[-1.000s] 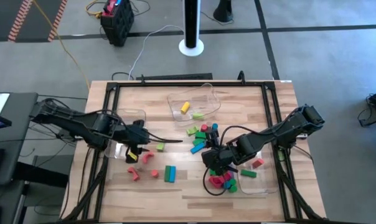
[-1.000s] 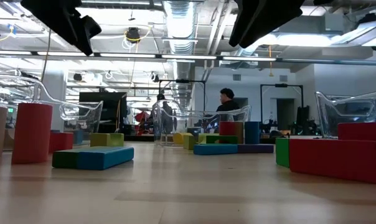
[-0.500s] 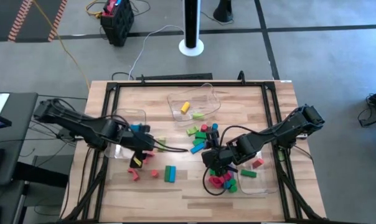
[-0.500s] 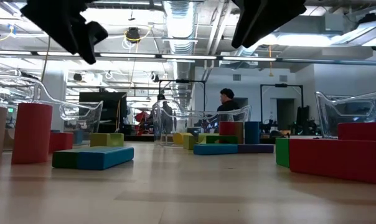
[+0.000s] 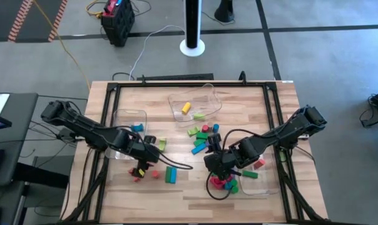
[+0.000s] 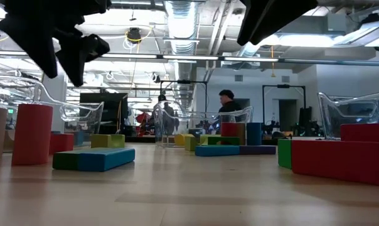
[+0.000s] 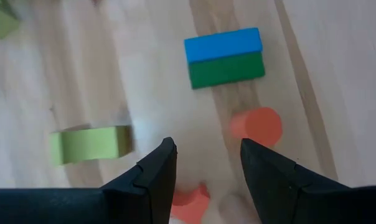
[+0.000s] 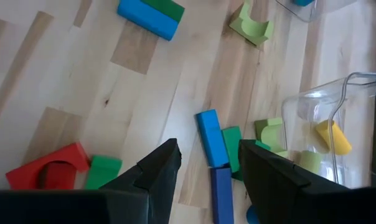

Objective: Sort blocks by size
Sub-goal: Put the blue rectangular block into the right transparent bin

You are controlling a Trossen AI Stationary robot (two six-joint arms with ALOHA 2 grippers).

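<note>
The left gripper (image 5: 141, 166) is held over the near left part of the table (image 5: 239, 100), its fingers (image 7: 157, 168) parted and empty, above a red arch (image 7: 189, 198) and an orange cylinder (image 7: 258, 124). A blue and green bar pair (image 5: 171, 174) is seen just to its right. The right gripper (image 5: 215, 164) is positioned near the table's middle, fingers apart with nothing between them, beside a red and green cluster (image 5: 223, 182). More blocks (image 5: 201, 137) are scattered at the centre; a yellow one (image 5: 186, 107) is found in the far clear bin (image 5: 211, 94).
</note>
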